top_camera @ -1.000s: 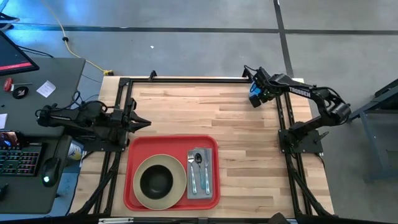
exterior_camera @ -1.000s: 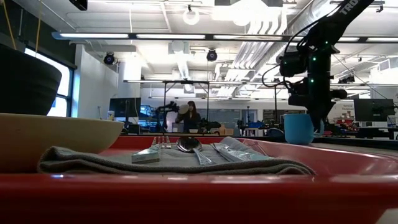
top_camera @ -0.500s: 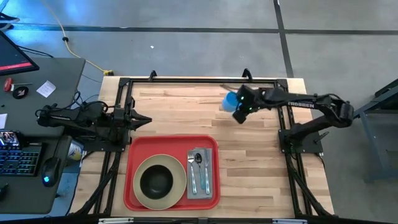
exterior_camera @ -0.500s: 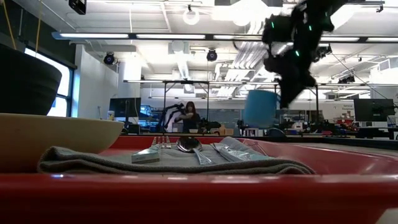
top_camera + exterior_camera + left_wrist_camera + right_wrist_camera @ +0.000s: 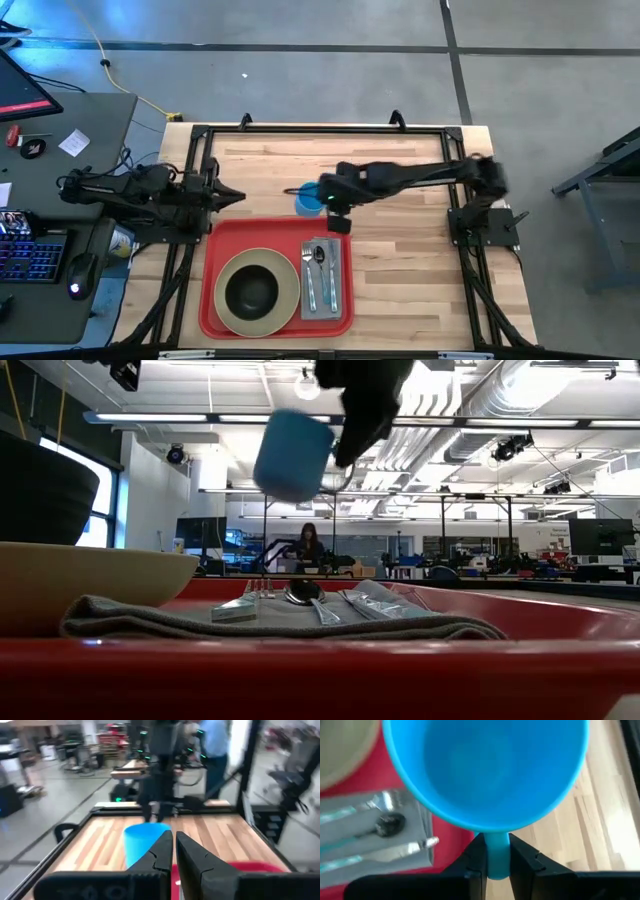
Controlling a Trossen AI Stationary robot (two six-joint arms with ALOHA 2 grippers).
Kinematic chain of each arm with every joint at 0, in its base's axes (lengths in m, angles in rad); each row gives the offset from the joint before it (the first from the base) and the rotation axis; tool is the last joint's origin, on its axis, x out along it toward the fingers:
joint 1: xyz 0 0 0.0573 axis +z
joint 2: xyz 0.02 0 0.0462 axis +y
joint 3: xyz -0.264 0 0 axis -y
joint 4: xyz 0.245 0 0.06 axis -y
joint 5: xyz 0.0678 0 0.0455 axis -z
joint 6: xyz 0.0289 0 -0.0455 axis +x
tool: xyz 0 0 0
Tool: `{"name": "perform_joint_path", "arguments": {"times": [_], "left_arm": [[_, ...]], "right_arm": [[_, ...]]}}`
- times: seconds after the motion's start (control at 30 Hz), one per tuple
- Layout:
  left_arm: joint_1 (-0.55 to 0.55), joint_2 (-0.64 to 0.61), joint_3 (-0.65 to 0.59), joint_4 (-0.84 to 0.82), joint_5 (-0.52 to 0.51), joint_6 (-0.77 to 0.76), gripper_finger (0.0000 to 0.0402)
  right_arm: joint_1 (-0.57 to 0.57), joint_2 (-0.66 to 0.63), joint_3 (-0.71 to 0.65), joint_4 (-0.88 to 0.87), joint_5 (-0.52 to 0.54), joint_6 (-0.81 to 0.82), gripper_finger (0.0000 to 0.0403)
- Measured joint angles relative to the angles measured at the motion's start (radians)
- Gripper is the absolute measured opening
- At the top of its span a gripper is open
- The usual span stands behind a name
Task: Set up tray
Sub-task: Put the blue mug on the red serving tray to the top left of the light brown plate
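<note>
The red tray [image 5: 213,236] lies at the table's near middle. On it sit a cream plate [image 5: 287,292] with a dark bowl [image 5: 251,290], and a grey napkin [image 5: 321,277] carrying a fork, spoon and knife. My right gripper [image 5: 327,197] is shut on a blue cup [image 5: 307,199], held in the air over the wood just beyond the tray's far edge. The low view shows the cup [image 5: 293,455] high above the tray. My left gripper [image 5: 236,196] waits slightly open at the table's left side, pointing at the cup [image 5: 142,841]. My right gripper pinches the blue cup's handle [image 5: 496,854] between its two fingers [image 5: 476,861], reaching in from the table's right. The cup is lifted clear of the table and tilted, and its open mouth [image 5: 485,770] faces the wrist camera.
A black frame [image 5: 300,128] runs along the table's far and side edges. Bare wood [image 5: 420,270] lies to the right of the tray and beyond it. A desk with a keyboard and mouse [image 5: 80,270] stands off the table's left. A person shows far back in the room [image 5: 305,545].
My right arm has swung from the table's far right corner toward the left and near side, carrying the blue cup. The cup stood low near the far right edge, then rose, and now hangs high and tilted just beyond the tray's far edge.
</note>
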Motion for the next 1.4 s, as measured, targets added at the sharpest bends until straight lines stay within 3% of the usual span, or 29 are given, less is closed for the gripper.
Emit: {"name": "perform_joint_path", "arguments": {"times": [0.13,0.27,0.57,0.67,0.9,1.0,1.17,1.4], "left_arm": [[0.0,0.033,-0.011,-0.018,0.078,0.115,0.0056],[0.0,0.119,-0.012,-0.017,0.081,0.203,0.0056],[-0.01,0.451,0.093,-0.012,-0.054,0.264,0.0059],[-0.031,0.557,0.2,-0.071,-0.103,0.281,0.0085],[-0.103,0.852,0.505,-0.373,-0.144,0.331,0.0198],[-0.132,0.966,0.605,-0.46,-0.173,0.376,0.0222],[-0.137,1.073,0.729,-0.534,-0.17,0.418,0.0211],[-0.138,1.09,0.776,-0.539,-0.15,0.472,0.0163]], "right_arm": [[0.0,0.147,0.18,-0.159,0.0,-0.049,0.0039],[-0.008,0.207,0.293,-0.207,-0.012,-0.113,0.0039],[-0.016,0.204,0.336,-0.255,-0.145,-0.195,0.0043],[-0.014,0.204,0.311,-0.291,-0.174,-0.198,0.004],[0.014,0.2,0.31,-0.36,-0.179,-0.223,0.0048],[0.018,0.182,0.31,-0.357,-0.226,-0.23,0.0045],[0.038,0.159,0.31,-0.352,-0.262,-0.236,0.0039],[0.086,0.141,0.31,-0.334,-0.246,-0.231,0.0057]]}}
